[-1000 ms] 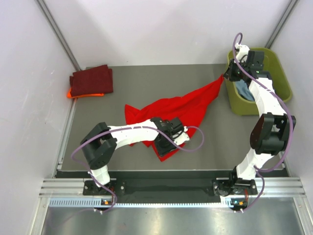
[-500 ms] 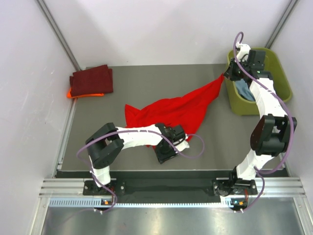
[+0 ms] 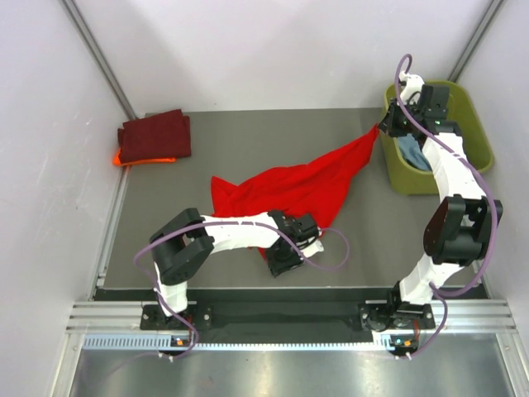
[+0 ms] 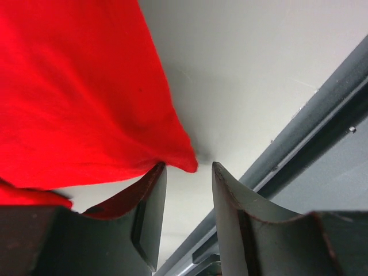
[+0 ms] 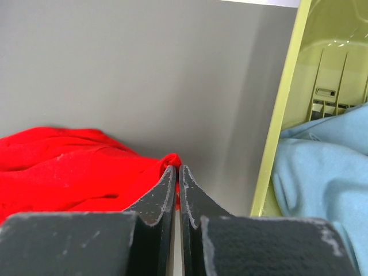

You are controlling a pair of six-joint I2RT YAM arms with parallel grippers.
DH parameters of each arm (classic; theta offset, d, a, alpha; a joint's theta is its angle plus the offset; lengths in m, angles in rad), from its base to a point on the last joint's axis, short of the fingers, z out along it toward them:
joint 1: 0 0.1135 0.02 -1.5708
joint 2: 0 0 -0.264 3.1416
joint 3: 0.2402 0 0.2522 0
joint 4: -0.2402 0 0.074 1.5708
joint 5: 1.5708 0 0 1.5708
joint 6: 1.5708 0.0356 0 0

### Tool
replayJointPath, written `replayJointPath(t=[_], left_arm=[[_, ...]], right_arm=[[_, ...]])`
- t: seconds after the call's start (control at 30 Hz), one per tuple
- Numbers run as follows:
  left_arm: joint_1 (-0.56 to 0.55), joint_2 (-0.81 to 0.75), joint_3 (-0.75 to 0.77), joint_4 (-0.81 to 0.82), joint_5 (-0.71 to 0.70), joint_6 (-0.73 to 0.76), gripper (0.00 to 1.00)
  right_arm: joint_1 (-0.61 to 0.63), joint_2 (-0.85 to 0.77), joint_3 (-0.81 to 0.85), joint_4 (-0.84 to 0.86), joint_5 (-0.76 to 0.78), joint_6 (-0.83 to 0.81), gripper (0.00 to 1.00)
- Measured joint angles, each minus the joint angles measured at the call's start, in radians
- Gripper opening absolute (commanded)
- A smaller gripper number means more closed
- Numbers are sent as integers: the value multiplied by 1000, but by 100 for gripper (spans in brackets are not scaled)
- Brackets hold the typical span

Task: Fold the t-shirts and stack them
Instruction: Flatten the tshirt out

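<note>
The bright red t-shirt (image 3: 297,186) lies stretched across the table. My right gripper (image 3: 382,129) is shut on its far right corner beside the tub; the wrist view shows the shut jaws (image 5: 177,168) pinching red cloth (image 5: 69,167). My left gripper (image 3: 281,256) is at the shirt's near corner. Its jaws (image 4: 187,167) stand open with nothing between them, and the tip of the red cloth (image 4: 75,86) rests by the left fingertip. The folded maroon t-shirt (image 3: 155,135) lies on the orange one (image 3: 124,160) at the far left. The light blue t-shirt (image 3: 412,153) is in the tub (image 5: 322,172).
The olive-green tub (image 3: 475,136) stands at the far right, its rim (image 5: 282,115) close to my right gripper. The table's near edge rail (image 4: 322,115) runs just beyond my left gripper. White walls enclose the table on three sides.
My left gripper has moved toward the table's near edge, down to the red shirt's near corner. The right gripper has held still with the shirt's far corner.
</note>
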Motion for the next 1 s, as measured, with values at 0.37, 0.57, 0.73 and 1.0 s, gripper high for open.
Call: replayJointPath(t=[0.37,0.57,0.73,1.0], left_arm=[[-25,-12,22,-8,-99,-2,43],[-26,4,27,-7,-96,-13,43],[-26,69,72,-29,-91,-22,43],[-24,100,114,-67,-113,-45,0]], right_arm=[[0,-3,-1,0,-2,0,0],[0,-13,-8,0,-2,-1,0],[0,-14,-9,0,0,-3,0],[-1,-23,-14,0,6,-3,0]])
